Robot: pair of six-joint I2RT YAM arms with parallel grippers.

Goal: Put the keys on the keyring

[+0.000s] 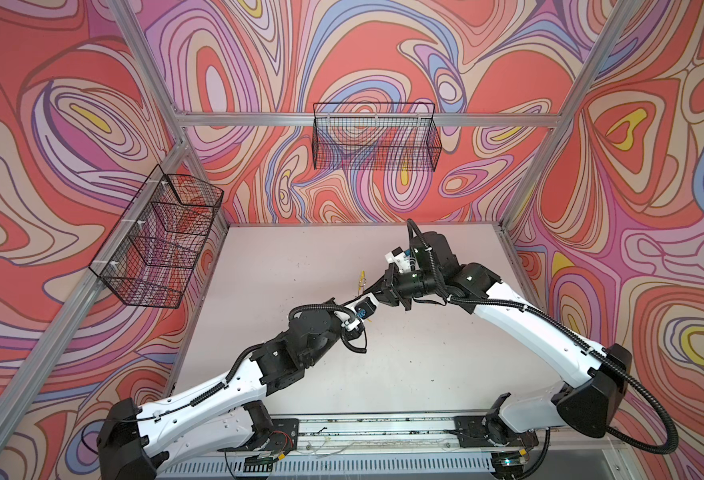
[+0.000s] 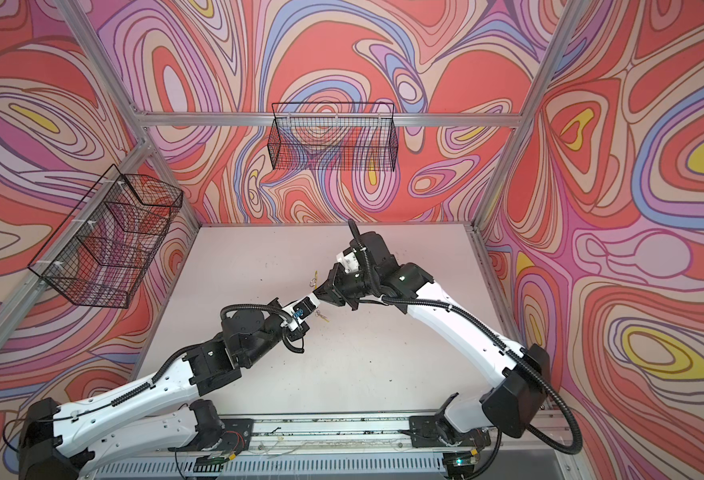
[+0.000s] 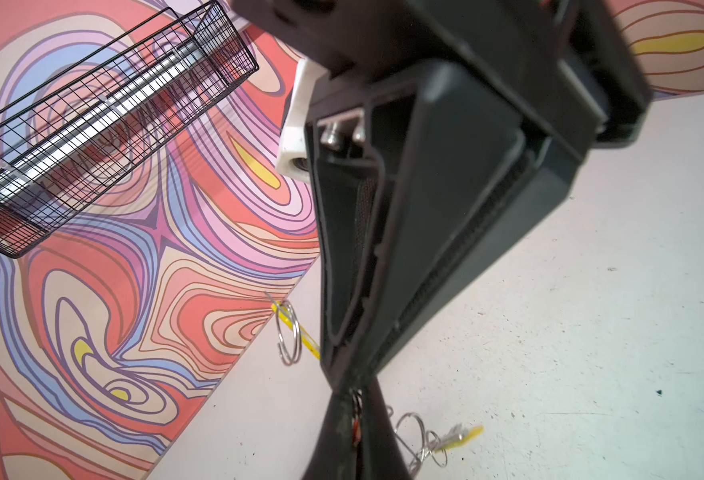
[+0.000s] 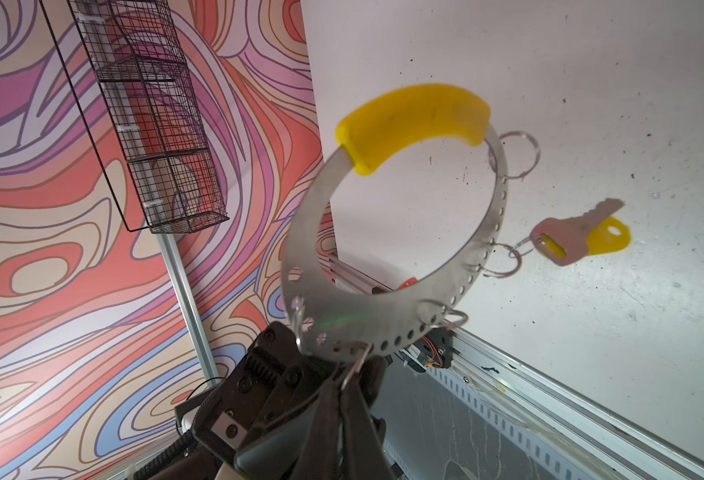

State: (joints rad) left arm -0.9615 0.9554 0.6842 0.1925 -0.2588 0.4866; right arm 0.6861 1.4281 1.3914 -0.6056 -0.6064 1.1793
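Note:
My right gripper [image 4: 342, 386] is shut on a small wire split ring at the lower rim of the keyring [image 4: 366, 316], a flat grey ring with a yellow arc [image 4: 412, 120], and holds it above the table. In both top views only its yellow edge [image 1: 361, 276] [image 2: 314, 276] shows. Several wire split rings [image 4: 516, 153] hang from the rim. One carries the key with the yellow tag [image 4: 579, 239] [image 3: 462, 434]. My left gripper [image 3: 356, 432] meets the right one tip to tip, shut on a red sliver, the red-tagged key [image 3: 355, 434], mostly hidden.
A black wire basket [image 1: 375, 137] hangs on the back wall and a divided one [image 1: 159, 241] on the left wall. The white table [image 1: 292, 257] has patterned walls on three sides. An aluminium rail [image 1: 375, 428] with the arm bases runs along the front.

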